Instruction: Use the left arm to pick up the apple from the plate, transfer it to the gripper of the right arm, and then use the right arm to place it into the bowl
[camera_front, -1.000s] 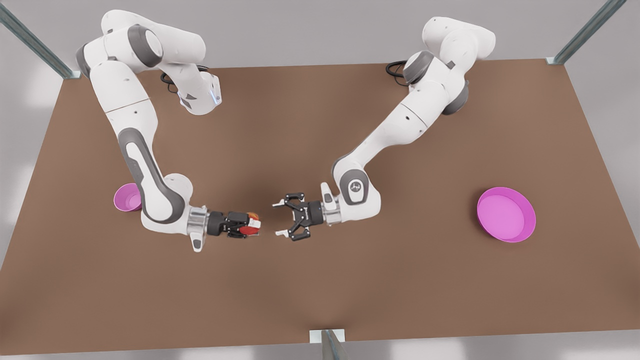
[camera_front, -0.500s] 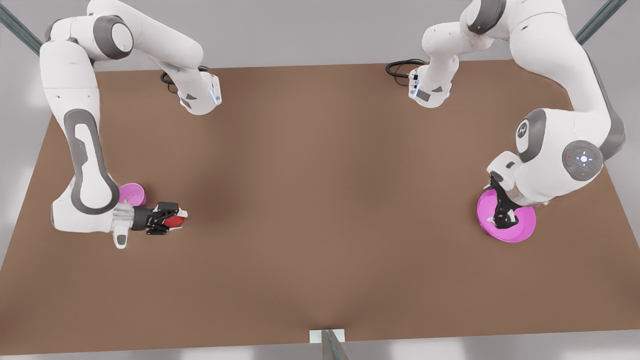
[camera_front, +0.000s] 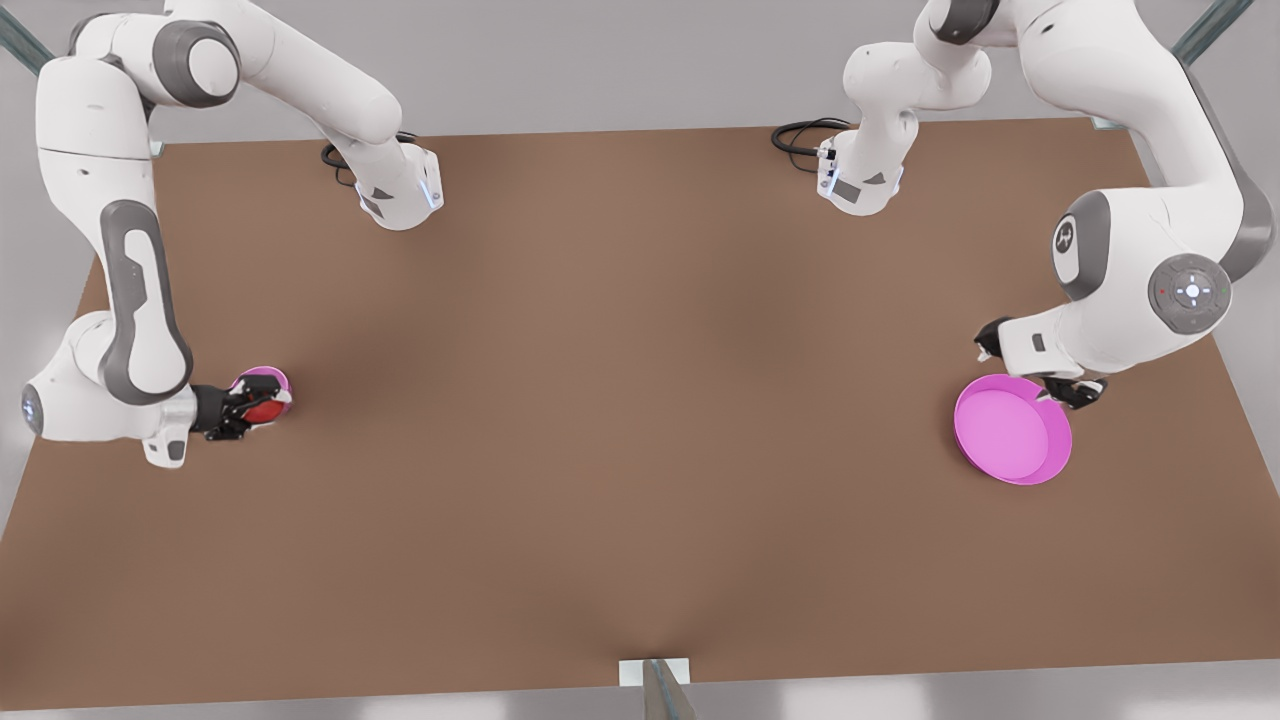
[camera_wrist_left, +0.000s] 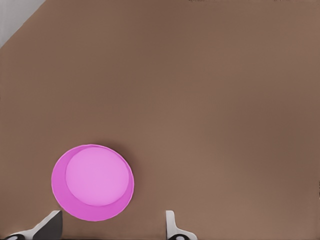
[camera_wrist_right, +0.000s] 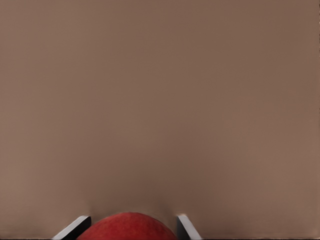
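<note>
Apple (camera_front: 264, 411), gripped by the right gripper (camera_front: 262, 408) over the bowl (camera_front: 262, 381), should drop centred; left gripper (camera_front: 1075, 392) waits, fingers spread.

Even, diffuse light falls on the brown table (camera_front: 640, 400) from above, bright without glare; shadows are soft and faint, a vague darker band running down the middle of the surface and dim smudges under the arms. The plate (camera_front: 1010, 432) throws only a thin dark edge in the left wrist view. All views are evenly sharp, with no visible edge distortion.
</note>
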